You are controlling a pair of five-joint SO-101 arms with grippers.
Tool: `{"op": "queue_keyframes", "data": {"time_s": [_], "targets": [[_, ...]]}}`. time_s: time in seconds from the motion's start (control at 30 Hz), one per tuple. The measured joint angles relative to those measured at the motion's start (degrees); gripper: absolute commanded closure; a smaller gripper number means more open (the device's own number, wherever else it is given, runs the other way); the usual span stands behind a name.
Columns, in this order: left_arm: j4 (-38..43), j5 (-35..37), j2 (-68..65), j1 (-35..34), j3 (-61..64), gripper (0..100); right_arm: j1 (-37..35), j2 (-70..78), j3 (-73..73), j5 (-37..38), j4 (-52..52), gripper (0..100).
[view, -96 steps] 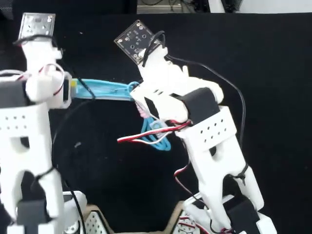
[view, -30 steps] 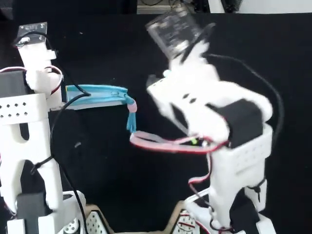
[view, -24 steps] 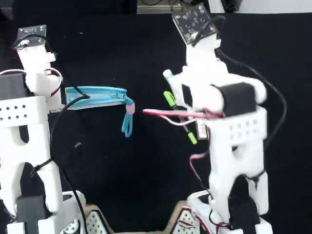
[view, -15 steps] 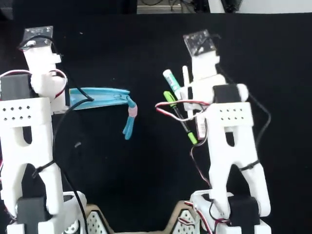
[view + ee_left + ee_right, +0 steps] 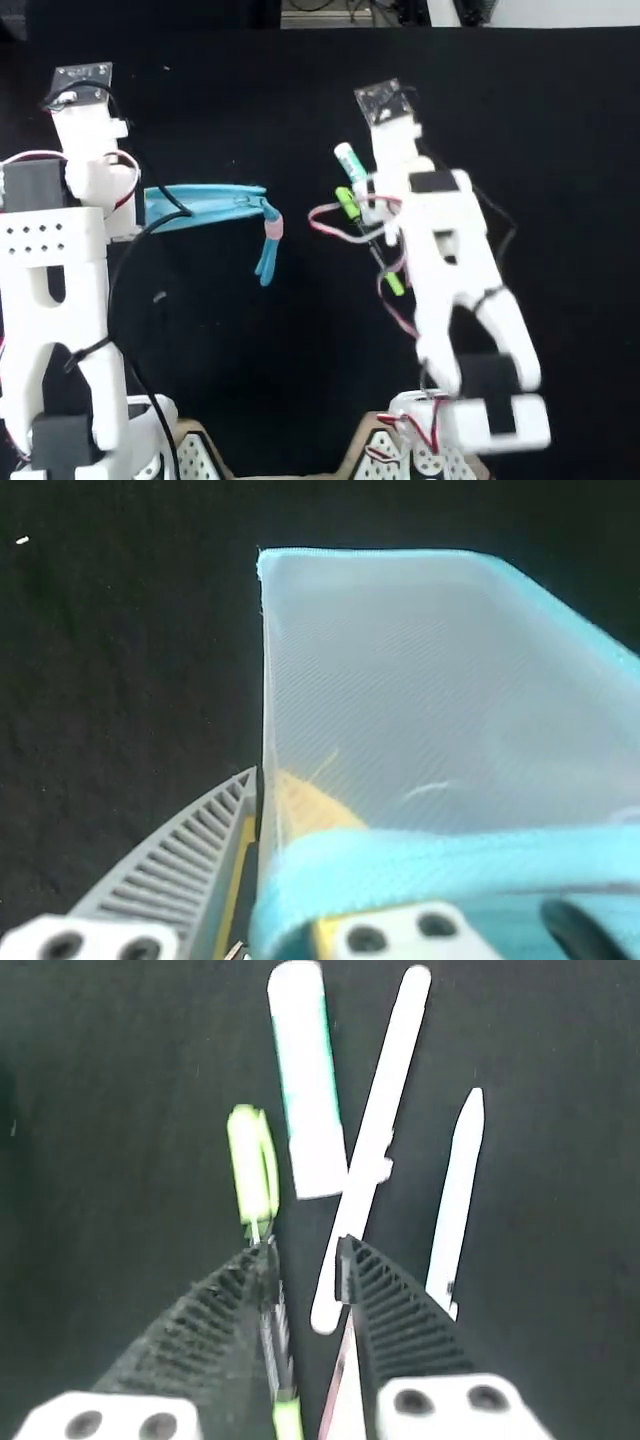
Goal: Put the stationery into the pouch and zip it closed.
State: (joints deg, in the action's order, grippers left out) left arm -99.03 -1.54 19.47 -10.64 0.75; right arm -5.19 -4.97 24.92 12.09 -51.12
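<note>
Black table cloth [image 5: 560, 150] under everything.

Left gripper [image 5: 262, 810] clamped on left end of teal mesh pouch [image 5: 205, 205]. I judge this anchors pouch for loading. Pull tassel [image 5: 268, 245] dangles at pouch's right end. Zip open or closed: cannot tell.

Right gripper [image 5: 305, 1255] sits over stationery, right of pouch, apart from it. Jaws narrowly parted, nothing held. I read this as lining up a pick.

Stationery fanned close together: white-and-green marker [image 5: 305, 1080], long white pen [image 5: 375, 1140], shorter white pen [image 5: 457, 1190], green-capped pen [image 5: 252, 1165].

No legible print anywhere.
</note>
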Motion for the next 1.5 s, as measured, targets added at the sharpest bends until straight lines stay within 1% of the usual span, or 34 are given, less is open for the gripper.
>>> {"op": "queue_keyframes", "data": {"time_s": [0.23,0.33,0.43,0.53,0.73,0.83,0.93,0.97,1.0,1.07,1.13,1.17,1.33,1.5], "targets": [[1.7,0.0,0.0,0.3,2.3,97,-0.2,20.8,-19.9,0.1,0.7,89.5],[1.9,0.0,0.1,0.3,2.9,97,-0.2,28.9,-26.6,1.3,0.7,89.5],[1.9,0.0,0.1,0.3,3.1,97,-0.5,35.3,-33.0,2.9,-1.1,85.6],[1.9,0.0,0.1,0.3,3.1,97,-1.5,39.6,-39.6,3.3,-5.9,81.1],[1.9,0.0,0.1,0.3,3.1,97,-1.8,46.3,-52.7,3.4,-13.5,82.2],[1.9,0.0,0.1,0.3,3.1,97,-2.0,49.8,-57.5,3.4,-15.5,82.2],[1.9,0.0,0.1,0.3,3.1,97,-2.2,54.1,-60.7,5.3,-15.9,82.3],[1.9,0.0,0.1,0.3,3.1,97,-2.2,55.3,-61.6,6.0,-15.9,83.8],[1.9,0.0,0.1,0.3,3.1,97,-2.2,56.4,-62.6,6.5,-15.9,87.6],[1.9,0.0,0.1,0.3,3.1,97,-2.2,58.1,-64.9,6.9,-16.6,99.4],[1.9,0.0,0.1,0.3,3.1,97,-1.8,58.5,-67.2,7.1,-18.0,97.5],[1.9,0.0,0.1,0.3,3.1,97,-1.5,58.5,-68.4,7.1,-18.9,99.2],[1.9,0.0,0.1,0.3,3.1,97,0.7,58.5,-77.9,7.6,-28.6,98.8],[1.9,0.0,0.1,0.3,3.1,97,1.4,58.5,-92.6,7.7,-44.1,98.8]]}}
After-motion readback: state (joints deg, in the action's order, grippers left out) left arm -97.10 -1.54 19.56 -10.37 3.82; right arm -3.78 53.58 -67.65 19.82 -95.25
